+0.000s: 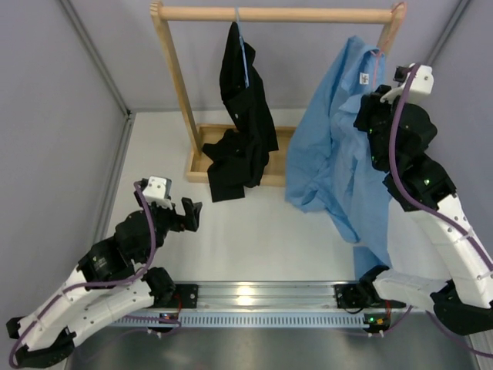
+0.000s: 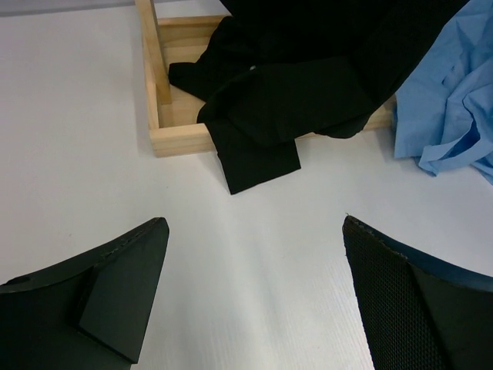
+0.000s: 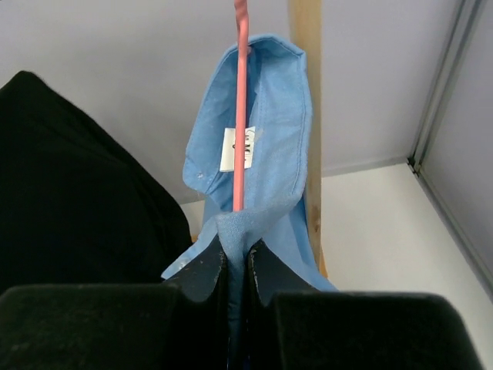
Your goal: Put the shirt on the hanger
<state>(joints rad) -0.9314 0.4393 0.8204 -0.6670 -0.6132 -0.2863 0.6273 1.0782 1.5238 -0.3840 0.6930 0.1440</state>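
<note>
The shirt [image 3: 281, 92] has a white collar label [image 3: 229, 150], print unreadable.

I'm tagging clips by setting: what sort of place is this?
Likely a robot lab test cell, not a home: plain grey panel walls box in a white table carrying a small wooden clothes rack and a metal mounting rail.

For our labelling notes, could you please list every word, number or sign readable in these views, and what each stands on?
No text here can be read.
white neck label, inside the collar of the light blue shirt: dark print, too blurred to read.
</note>
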